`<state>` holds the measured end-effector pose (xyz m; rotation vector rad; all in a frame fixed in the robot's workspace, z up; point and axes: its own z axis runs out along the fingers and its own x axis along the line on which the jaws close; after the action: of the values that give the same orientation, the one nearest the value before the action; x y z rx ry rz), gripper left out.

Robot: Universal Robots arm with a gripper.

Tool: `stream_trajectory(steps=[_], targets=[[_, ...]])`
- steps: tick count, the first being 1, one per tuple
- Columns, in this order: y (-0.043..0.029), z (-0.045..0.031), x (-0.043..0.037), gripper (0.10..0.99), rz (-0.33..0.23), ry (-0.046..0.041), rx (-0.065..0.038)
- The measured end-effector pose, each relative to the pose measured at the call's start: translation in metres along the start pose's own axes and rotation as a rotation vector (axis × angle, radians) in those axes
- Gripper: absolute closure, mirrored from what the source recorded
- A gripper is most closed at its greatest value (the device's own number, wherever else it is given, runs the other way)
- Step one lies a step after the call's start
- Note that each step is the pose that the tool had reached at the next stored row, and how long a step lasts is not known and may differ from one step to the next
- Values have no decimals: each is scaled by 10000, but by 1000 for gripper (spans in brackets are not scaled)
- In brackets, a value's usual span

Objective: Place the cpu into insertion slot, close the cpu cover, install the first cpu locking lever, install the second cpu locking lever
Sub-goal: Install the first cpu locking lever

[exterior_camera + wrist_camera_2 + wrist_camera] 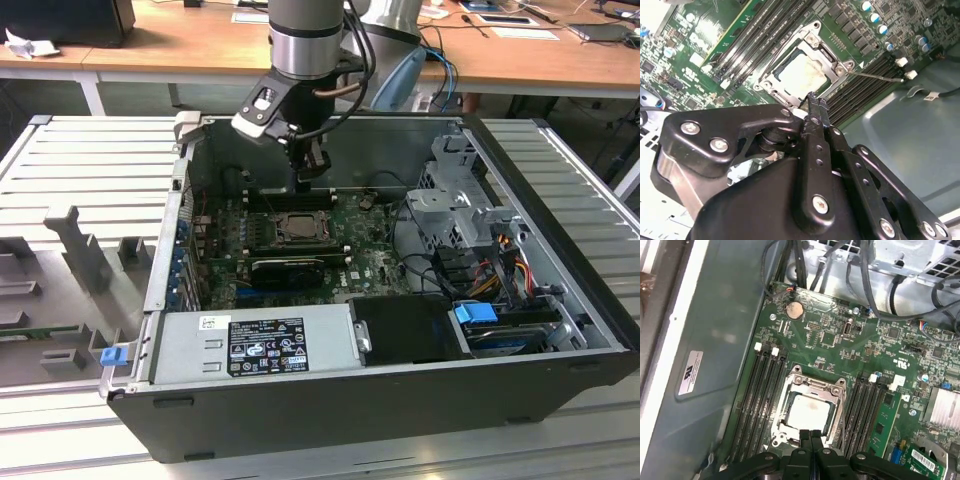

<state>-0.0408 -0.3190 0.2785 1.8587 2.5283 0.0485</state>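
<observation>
Ribbed grey table [90, 170] carries the open computer case [400, 400], with wooden desks [180, 45] behind. On its green board [900, 352] the cpu [810, 412] lies in the insertion slot [840, 407], the cpu cover [815, 384] flat around it. My pincer [811, 436] hangs clenched on nothing, its tips over one edge of the slot.

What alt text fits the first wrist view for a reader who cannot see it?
The tool, shut, hangs at the edge of the insertion slot, where the pale cpu sits framed by the silver cpu cover. Black memory slots flank it on the green motherboard.
</observation>
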Motion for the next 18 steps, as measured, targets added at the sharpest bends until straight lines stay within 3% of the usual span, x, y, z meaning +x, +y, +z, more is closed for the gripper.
stream_trajectory(steps=[5,18], targets=[[0,0,0,980,-1035,28,16],[0,0,0,980,-2621,70,41]])
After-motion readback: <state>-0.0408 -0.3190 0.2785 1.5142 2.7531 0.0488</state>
